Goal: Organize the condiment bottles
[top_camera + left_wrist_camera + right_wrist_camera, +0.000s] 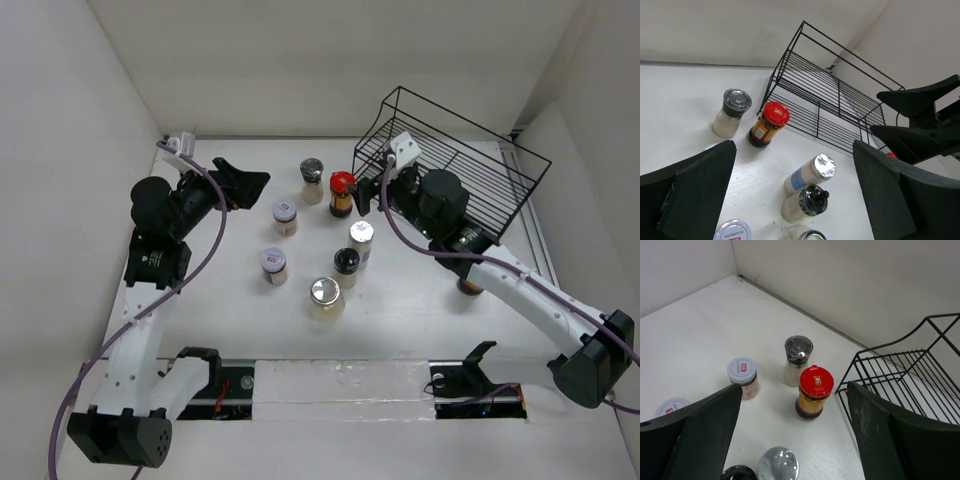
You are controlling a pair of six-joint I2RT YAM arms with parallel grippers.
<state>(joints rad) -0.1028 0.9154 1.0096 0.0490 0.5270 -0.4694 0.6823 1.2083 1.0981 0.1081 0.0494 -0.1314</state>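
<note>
White tabletop and bare white walls enclosed the scene, with a black wire rack (470, 160) at the far right. Neither arm held anything. The left gripper (245, 190) hung at the far left with its jaws spread wide, and the right gripper (366, 196), spread just as wide, hovered just right of the red-capped bottle (342, 193).

The condiment bottles stood loose mid-table, none in the rack. A grey-capped jar (312, 180) stood just beside the red one, with a white-capped jar (285, 217) and a second white-capped jar (273, 265) to the left. A silver-capped bottle (360, 243) stood close against a black-capped bottle (346, 265), and a wide silver-lidded jar (325, 298) was nearest. One more, the half-hidden bottle (469, 287), possibly brown, sat under the right forearm.

Crowding looked like the main risk. A finger reaching round the red cap could nudge the grey-capped jar over. A swing of the right forearm might topple the half-hidden bottle. The tall silver-capped bottle seemed likely to tip if its neighbour was pulled away carelessly.
</note>
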